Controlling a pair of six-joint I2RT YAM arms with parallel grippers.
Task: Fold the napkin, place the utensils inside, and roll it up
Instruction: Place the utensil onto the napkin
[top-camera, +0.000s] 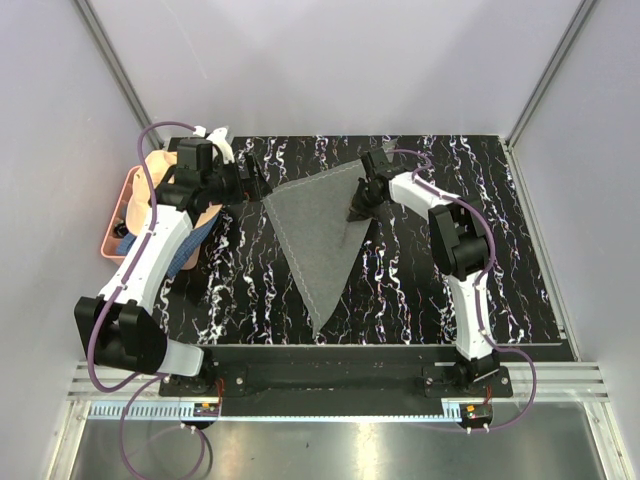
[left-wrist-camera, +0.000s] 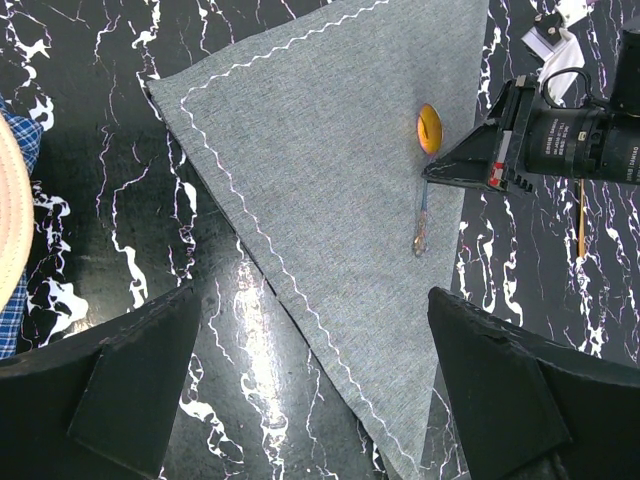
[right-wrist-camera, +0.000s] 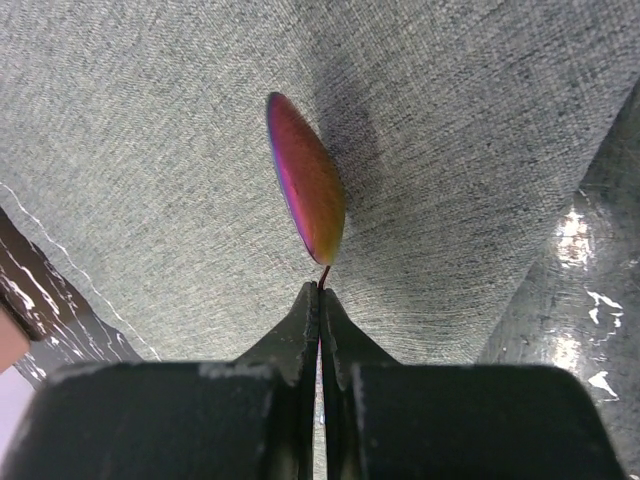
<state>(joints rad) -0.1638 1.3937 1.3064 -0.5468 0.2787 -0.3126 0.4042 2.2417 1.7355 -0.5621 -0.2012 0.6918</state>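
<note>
I am pinching the spoon (right-wrist-camera: 306, 190) by its neck in the right end effector (right-wrist-camera: 320, 292) over the napkin (top-camera: 318, 230), handle pointing toward the near edge; the left end effector (left-wrist-camera: 315, 385) is hovering spread.

Light pours down bright and even from overhead, washing out the pale walls (top-camera: 60, 150). The glossy black table (top-camera: 420, 290) kicks back white glare beside the napkin (left-wrist-camera: 320, 150) in the left wrist view. Up close, the spoon (right-wrist-camera: 305, 190) gleams orange-purple and throws a soft shadow up-right on the napkin. The right gripper (right-wrist-camera: 320, 292) looms dark and soft-edged.
</note>
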